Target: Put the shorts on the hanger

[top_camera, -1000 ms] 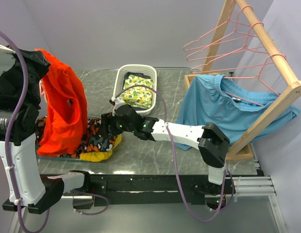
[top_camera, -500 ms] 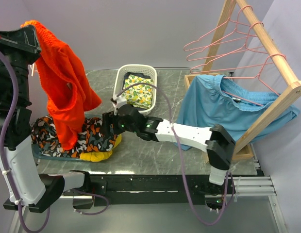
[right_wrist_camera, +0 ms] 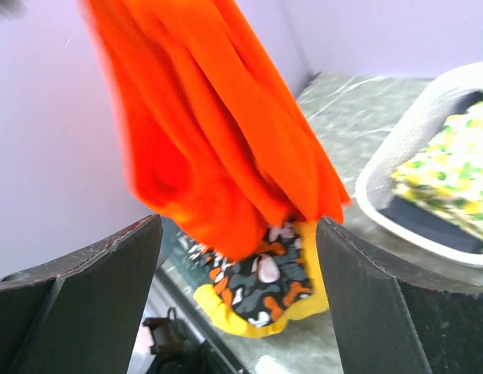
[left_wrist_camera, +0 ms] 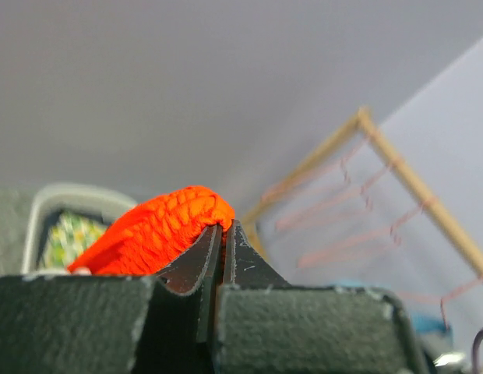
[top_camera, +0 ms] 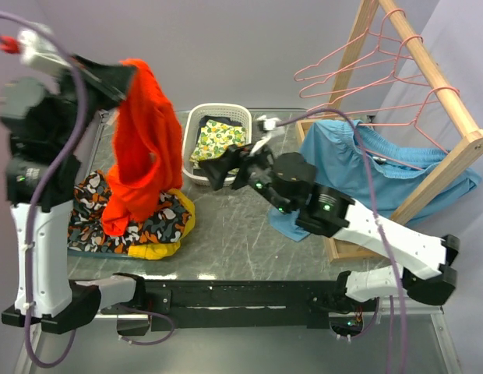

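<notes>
Transfer step, shorts raised for hanging; left end effector point(top_camera: 129, 72) clenched on the waistband of the shorts point(top_camera: 140, 156), which hang high over the tabletop point(top_camera: 241, 234), hem low above the patterned cloth point(top_camera: 152, 224); right end effector point(top_camera: 216, 173) released, empty, facing the fabric; next move likely calls for swinging the shorts down onto the tabletop and letting go, then carriage to a pink hanger point(top_camera: 343, 66).
</notes>
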